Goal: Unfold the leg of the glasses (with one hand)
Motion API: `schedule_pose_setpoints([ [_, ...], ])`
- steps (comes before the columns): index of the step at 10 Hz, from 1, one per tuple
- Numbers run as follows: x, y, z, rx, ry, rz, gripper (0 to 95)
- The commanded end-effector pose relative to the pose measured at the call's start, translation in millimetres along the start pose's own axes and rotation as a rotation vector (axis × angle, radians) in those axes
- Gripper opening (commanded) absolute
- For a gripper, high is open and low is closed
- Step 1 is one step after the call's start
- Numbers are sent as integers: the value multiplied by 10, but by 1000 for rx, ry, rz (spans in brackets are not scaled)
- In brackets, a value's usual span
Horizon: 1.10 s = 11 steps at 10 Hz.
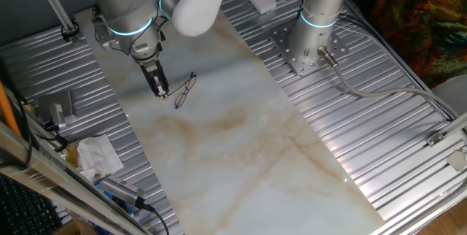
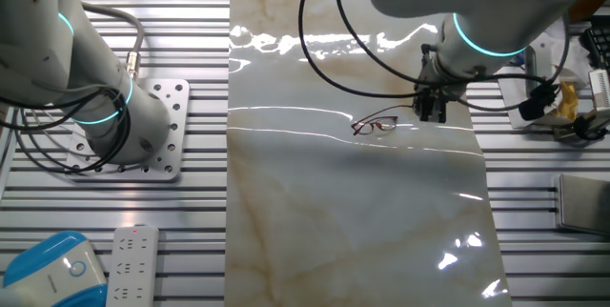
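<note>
Evidently light, thin and easily bent, the glasses (image 1: 185,90) were held by one leg in the closed gripper (image 1: 160,90), so the leg's free tip looked the safest hold.

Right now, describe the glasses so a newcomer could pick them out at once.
Start at the pale marble-patterned sheet that runs down the middle of the ribbed metal table. Follow the arm with the glowing cyan ring down to its black gripper; the glasses are held by one leg in its fingertips. They are the only thin, dark reddish wire frame with small oval lenses there.
</note>
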State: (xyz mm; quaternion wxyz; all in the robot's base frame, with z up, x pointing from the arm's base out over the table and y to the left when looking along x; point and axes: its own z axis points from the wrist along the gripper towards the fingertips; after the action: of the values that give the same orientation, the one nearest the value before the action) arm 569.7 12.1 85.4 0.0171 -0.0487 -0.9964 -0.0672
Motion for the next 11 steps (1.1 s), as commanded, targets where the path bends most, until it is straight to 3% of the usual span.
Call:
schedule_pose_setpoints([
  [1,30,20,-27,-37,-11,12,0],
  [11,149,89,-306,-35,-17,19,0],
])
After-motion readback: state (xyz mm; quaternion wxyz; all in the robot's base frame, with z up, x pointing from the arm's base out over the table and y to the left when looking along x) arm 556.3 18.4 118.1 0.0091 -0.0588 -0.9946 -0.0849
